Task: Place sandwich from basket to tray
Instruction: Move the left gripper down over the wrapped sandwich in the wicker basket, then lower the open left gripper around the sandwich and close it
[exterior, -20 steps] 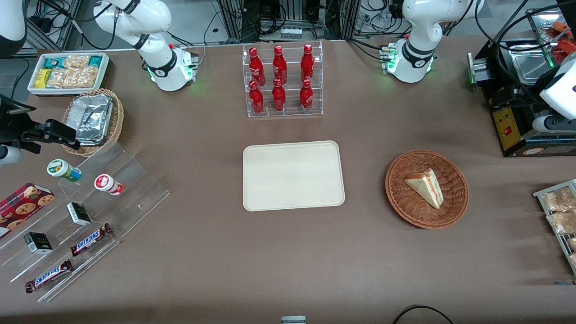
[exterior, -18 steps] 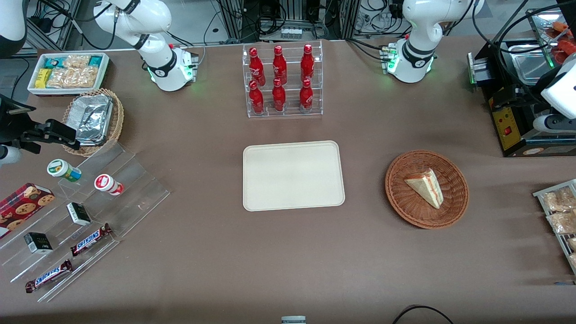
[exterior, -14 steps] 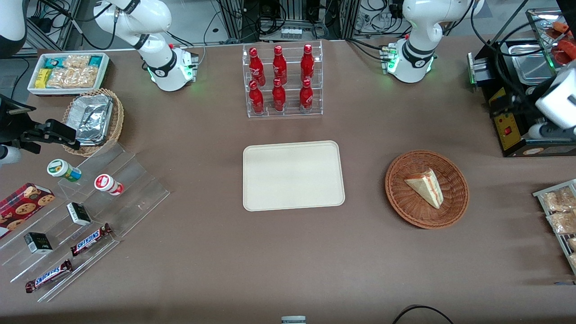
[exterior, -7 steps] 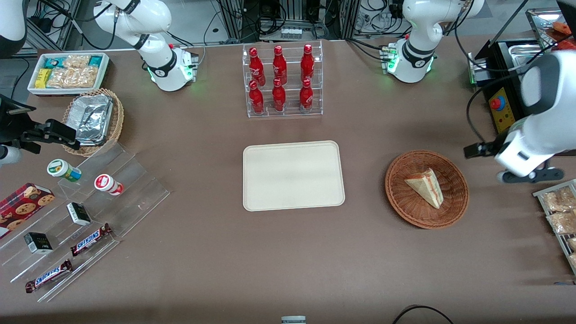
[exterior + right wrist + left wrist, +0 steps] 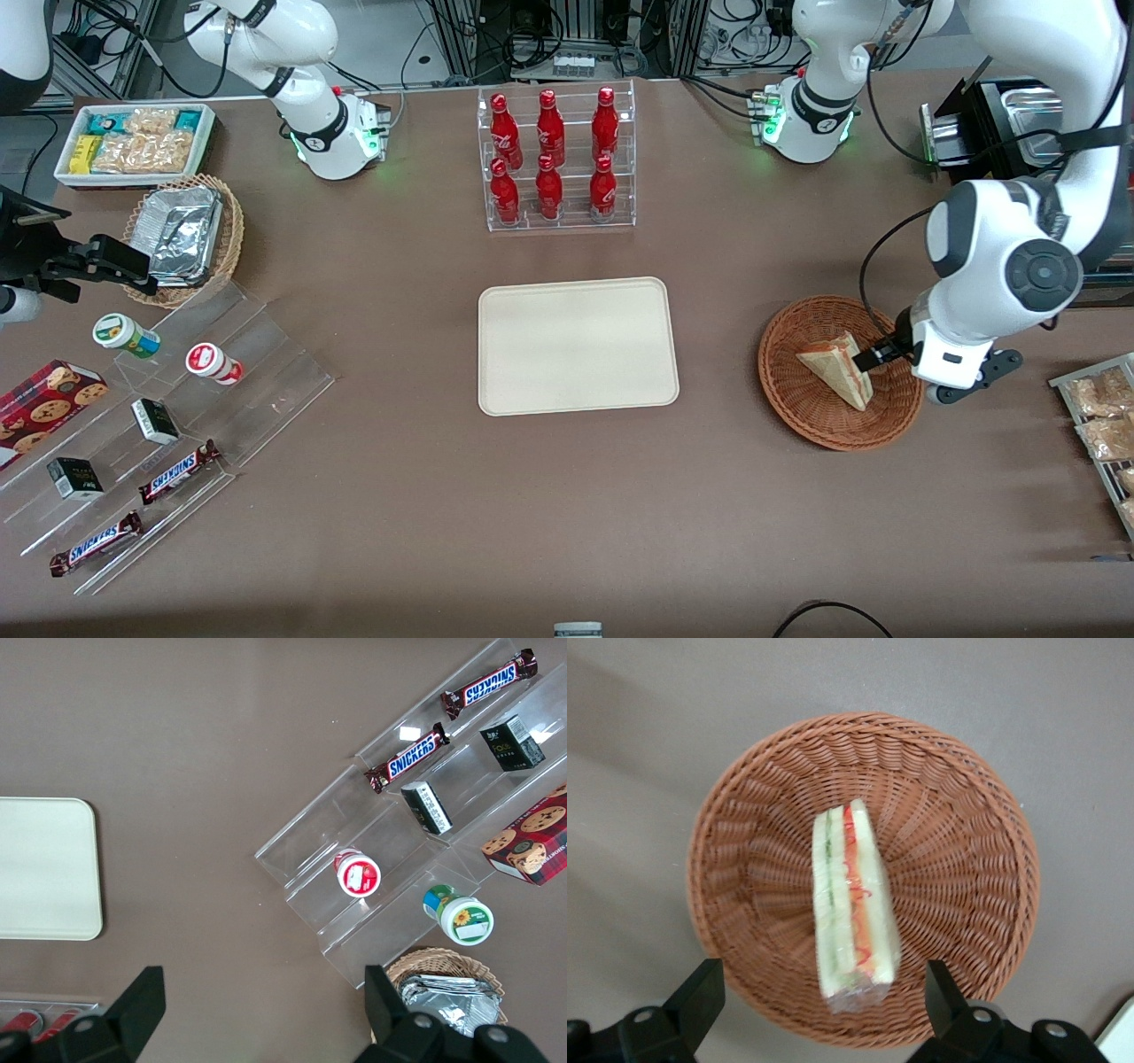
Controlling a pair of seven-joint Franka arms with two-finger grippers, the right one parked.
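The gripper (image 5: pixel 819 1010) hangs wide open and empty above the sandwich (image 5: pixel 850 904) in the basket (image 5: pixel 966 842). The sandwich is likely soft and light; grip gently across its bread faces.

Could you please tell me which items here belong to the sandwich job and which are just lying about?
Job items:
- sandwich, lying in the basket
- tray, bare
- gripper, above the basket, fingers open

Lying about:
- red bottles in a clear rack
- Snickers bars
- foil container
- cookie box
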